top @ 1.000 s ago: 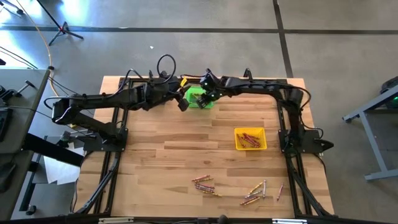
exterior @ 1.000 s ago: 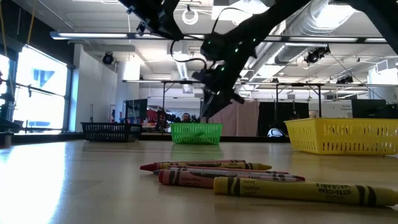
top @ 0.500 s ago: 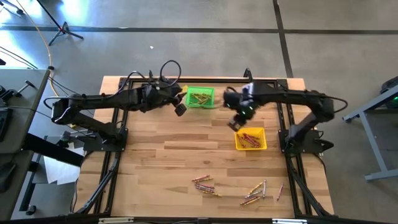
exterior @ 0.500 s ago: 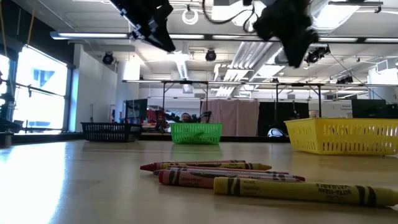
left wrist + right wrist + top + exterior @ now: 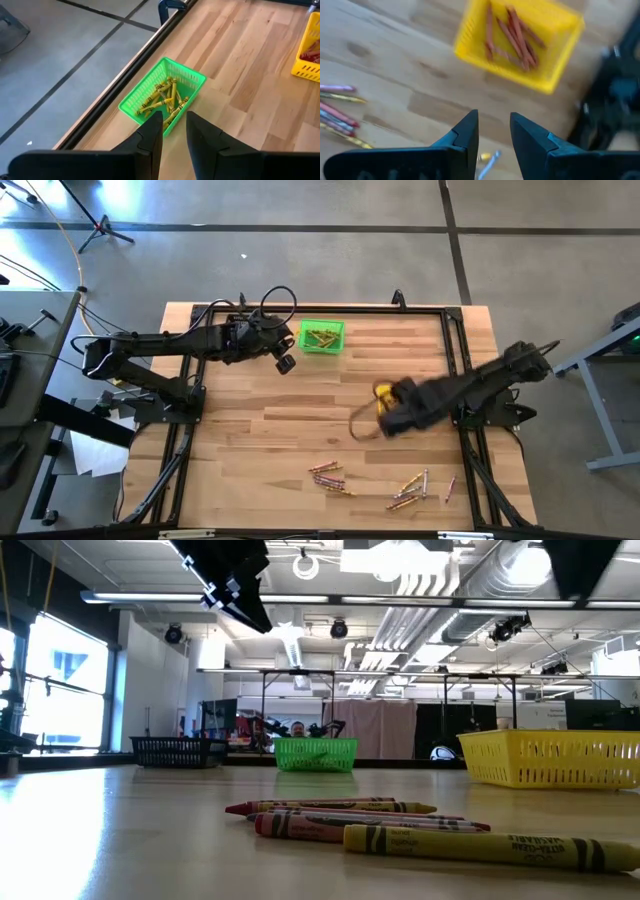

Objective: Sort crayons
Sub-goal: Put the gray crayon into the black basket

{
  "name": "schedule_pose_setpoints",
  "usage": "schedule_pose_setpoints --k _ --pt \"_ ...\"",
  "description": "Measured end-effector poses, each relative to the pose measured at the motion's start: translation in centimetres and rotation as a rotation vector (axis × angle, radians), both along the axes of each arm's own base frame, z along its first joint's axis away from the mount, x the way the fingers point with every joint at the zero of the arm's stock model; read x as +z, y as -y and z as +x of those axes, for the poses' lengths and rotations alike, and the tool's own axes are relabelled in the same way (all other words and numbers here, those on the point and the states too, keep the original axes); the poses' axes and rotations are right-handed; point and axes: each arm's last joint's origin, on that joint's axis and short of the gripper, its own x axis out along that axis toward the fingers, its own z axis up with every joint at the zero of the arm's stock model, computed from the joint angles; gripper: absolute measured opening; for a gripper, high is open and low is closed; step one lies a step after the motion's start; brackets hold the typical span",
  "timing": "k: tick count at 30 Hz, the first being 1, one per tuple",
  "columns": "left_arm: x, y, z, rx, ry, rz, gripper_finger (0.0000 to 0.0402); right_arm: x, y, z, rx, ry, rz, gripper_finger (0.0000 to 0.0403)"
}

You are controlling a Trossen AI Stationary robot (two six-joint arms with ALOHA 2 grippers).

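Note:
Yellow-gold crayons (image 5: 162,97) lie in the green bin (image 5: 322,336) at the far edge. Reddish crayons (image 5: 512,35) lie in the yellow bin (image 5: 470,30), which my right arm mostly covers in the high view. Loose crayons lie in two clusters near the front edge, one reddish (image 5: 328,477) and one greyish and gold (image 5: 413,489); the reddish one also shows in the low view (image 5: 340,812). My left gripper (image 5: 285,363) hovers just left of the green bin, slightly open and empty. My right gripper (image 5: 372,422) is open and empty above the table, on the near left side of the yellow bin.
A black bin (image 5: 176,750) stands at the far left in the low view. Bare wood lies in the table's middle and left (image 5: 250,440). The dark frame rails (image 5: 458,380) run along both sides.
My right gripper has swung from the green bin toward the table's right and near edge, to the yellow bin, and now sits near that bin's near left side. My left gripper has drifted a little toward the near edge beside the green bin.

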Motion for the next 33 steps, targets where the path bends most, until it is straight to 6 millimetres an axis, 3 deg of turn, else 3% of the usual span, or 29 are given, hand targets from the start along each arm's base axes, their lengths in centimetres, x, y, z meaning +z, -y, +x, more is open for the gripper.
schedule_pose_setpoints --k 10,16,23,26,29,33 --pt "0.1 0.7 0.2 0.021 0.067 -0.073 0.0072 -3.4 -10.3 -3.3 -0.259 -0.045 0.035 0.0099" --pt "0.1 2.5 0.5 -0.188 0.101 -0.272 0.0072 -6.2 -15.3 -4.2 -0.264 -0.015 0.105 0.0099" --pt "-0.1 5.3 0.5 -0.287 0.074 -0.343 0.0072 -8.9 -17.4 -4.7 -0.277 -0.115 0.078 0.0099" --pt "-0.4 6.4 0.3 -0.324 0.034 -0.349 0.0072 -9.4 -17.5 -4.7 -0.279 -0.127 0.056 0.0099" --pt "-0.5 7.5 0.2 -0.34 0.014 -0.36 0.0072 -11.2 -17.0 -5.1 -0.286 -0.164 0.029 0.0099" --pt "-0.6 8.9 -0.1 -0.354 0.002 -0.363 0.0072 -13.7 -16.6 -5.1 -0.3 -0.134 0.149 0.0099"
